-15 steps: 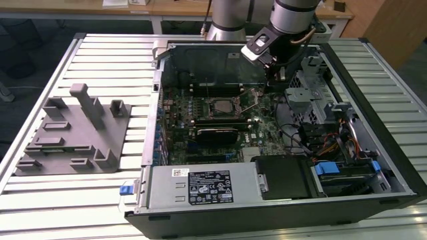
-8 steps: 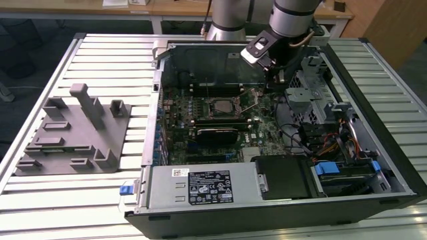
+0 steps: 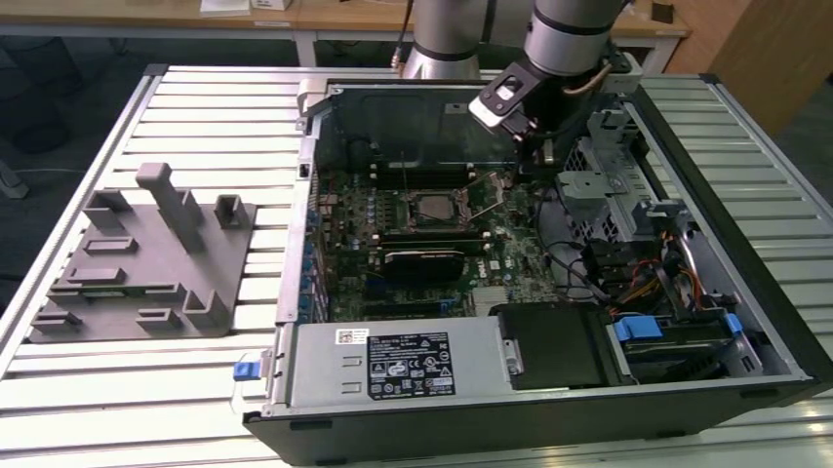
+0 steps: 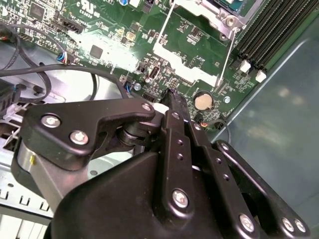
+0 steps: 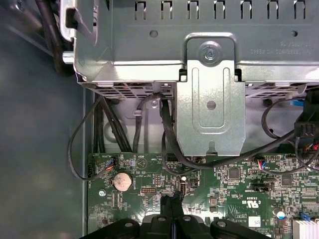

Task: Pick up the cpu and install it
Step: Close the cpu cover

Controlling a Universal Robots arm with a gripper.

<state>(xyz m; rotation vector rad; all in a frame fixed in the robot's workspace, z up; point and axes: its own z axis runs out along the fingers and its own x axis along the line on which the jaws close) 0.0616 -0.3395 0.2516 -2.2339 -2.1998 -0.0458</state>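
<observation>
Inside the open computer case [image 3: 390, 122], the claw [image 3: 537, 158] is being held low over the motherboard [image 3: 508, 258]. Its fingers [image 5: 166, 208] are being pressed together tip to tip, and nothing is being gripped between them in both wrist views. A coin cell [image 5: 121, 181] is lying near the tips. At about 8 o'clock from the claw in the exterior view, the socket frame [image 3: 434, 207] is being left with its metal plate [image 4: 189, 45] swung open. The cpu [image 4: 233, 4] is seemingly lying in that socket, with a pale silvery corner being shown in the second wrist view. At 9 o'clock from the case, a grey tray [image 3: 131, 263] is being carried by the slatted bench [image 3: 209, 107].
</observation>
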